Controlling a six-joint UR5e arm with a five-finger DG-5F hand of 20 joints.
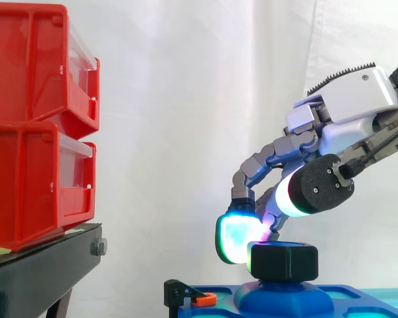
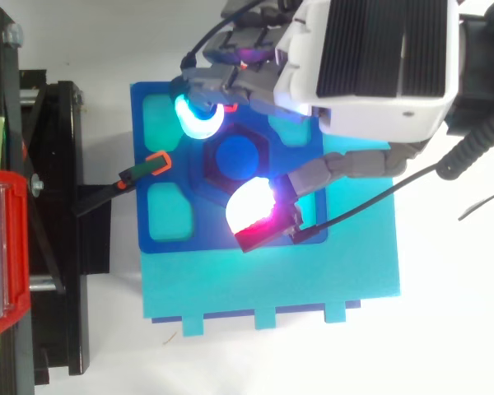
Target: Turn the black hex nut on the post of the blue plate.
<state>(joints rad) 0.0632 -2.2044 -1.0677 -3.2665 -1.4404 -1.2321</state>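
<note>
The hand [image 1: 348, 99] pinches the black hex nut [image 1: 283, 260], glowing pads [image 1: 235, 238] pressed on opposite flats, cyan on one and white-red on the other. The nut sits on the post [image 2: 236, 156] in the middle of the blue plate [image 2: 142, 140], which lies on a cyan board [image 2: 272, 288] (an orange-tipped clamp [image 2: 156, 163] grips its edge). I judge the grip made and the turning yet to do; how far the nut is threaded cannot be told. Beyond stand 2 red bins [image 1: 26, 132] on a black stand [image 1: 40, 265]. No writing is legible
</note>
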